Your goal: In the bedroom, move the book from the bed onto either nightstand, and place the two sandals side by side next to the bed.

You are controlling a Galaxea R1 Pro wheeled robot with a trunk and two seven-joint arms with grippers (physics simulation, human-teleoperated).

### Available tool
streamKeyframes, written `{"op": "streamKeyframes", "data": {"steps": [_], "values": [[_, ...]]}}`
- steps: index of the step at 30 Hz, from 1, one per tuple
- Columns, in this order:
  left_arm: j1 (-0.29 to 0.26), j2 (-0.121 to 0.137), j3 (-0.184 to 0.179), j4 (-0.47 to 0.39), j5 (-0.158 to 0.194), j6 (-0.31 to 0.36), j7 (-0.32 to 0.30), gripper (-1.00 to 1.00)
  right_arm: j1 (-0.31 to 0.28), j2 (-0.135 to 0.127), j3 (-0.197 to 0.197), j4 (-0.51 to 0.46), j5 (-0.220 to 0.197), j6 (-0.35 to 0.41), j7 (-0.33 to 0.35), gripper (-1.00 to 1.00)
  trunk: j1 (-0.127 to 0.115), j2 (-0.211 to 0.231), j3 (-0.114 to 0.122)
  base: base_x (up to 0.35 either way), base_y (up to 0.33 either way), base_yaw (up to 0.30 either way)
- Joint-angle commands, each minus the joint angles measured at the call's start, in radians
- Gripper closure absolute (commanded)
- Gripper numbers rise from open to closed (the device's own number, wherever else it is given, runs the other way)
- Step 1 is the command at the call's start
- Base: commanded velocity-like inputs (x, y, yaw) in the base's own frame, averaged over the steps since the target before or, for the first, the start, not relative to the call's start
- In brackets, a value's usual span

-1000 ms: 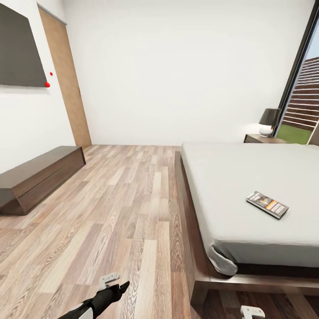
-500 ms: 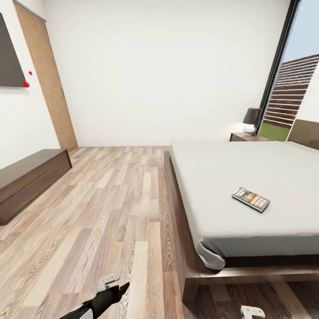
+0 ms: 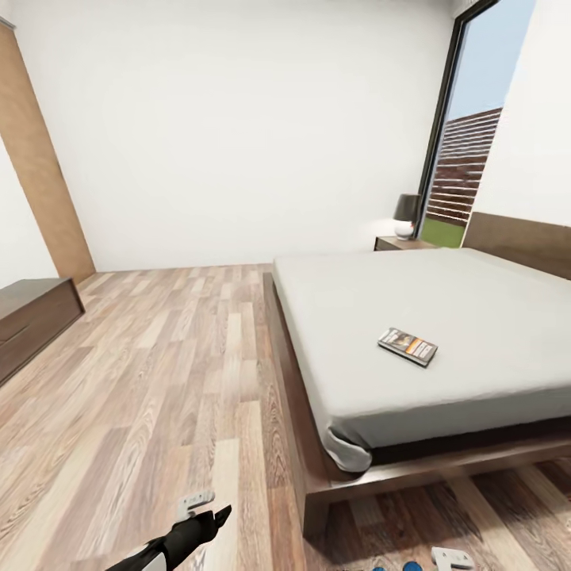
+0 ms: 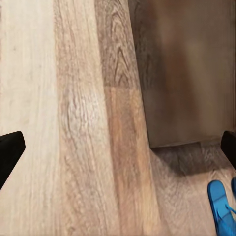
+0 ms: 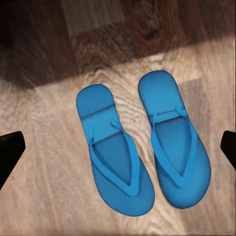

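A: Head view first. Where's the book?

B: Book [image 3: 408,346] lies flat on the bed [image 3: 476,317], mid-mattress, nearer the foot than the headboard, long axis slanting across the bed. It's fwd of both arms, right of the left one but slightly left of the right one, so the right arm is nearer, I'd say. Nightstand [image 3: 400,243] sits at the far corner w/ a lamp [image 3: 408,215] on it, well apart from the book. No containers anywhere.

A: Grippers there?

B: Left gripper [image 3: 195,503] low over the floor [image 3: 159,381]; right gripper [image 3: 453,557] at the frame's bottom edge. Can't tell the finger state from here.

A: Left wrist view?

B: Fingers [image 4: 10,152] spread wide, nothing between, just floorboards and the bed's corner. One sandal [image 4: 222,205] peeks in at the edge.

A: Right wrist?

B: Fingers [image 5: 10,150] spread wide too, empty. Both sandals [image 5: 142,142] lie right under it, side by side, nearly parallel, long axes running along the view, just beside the bed frame's shadow. Sandals look about done; book not yet moved.
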Motion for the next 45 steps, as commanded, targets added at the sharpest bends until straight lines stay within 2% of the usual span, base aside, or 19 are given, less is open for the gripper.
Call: {"op": "streamKeyframes", "data": {"steps": [1, 45], "values": [[-0.001, 0.000, 0.008, 0.001, 0.000, -0.001, -0.006, -1.00, -0.001, 0.000, -0.009, 0.000, 0.010, -0.001, 0.004, -1.00, 0.000, 0.000, 0.000, 0.000, 0.000, -0.279], [-0.001, -0.005, 0.006, 0.001, -0.002, -0.001, -0.006, -1.00, -0.001, 0.000, -0.009, 0.000, 0.011, -0.001, 0.005, -1.00, 0.000, 0.000, 0.032, 0.000, -0.008, -0.280]]}}
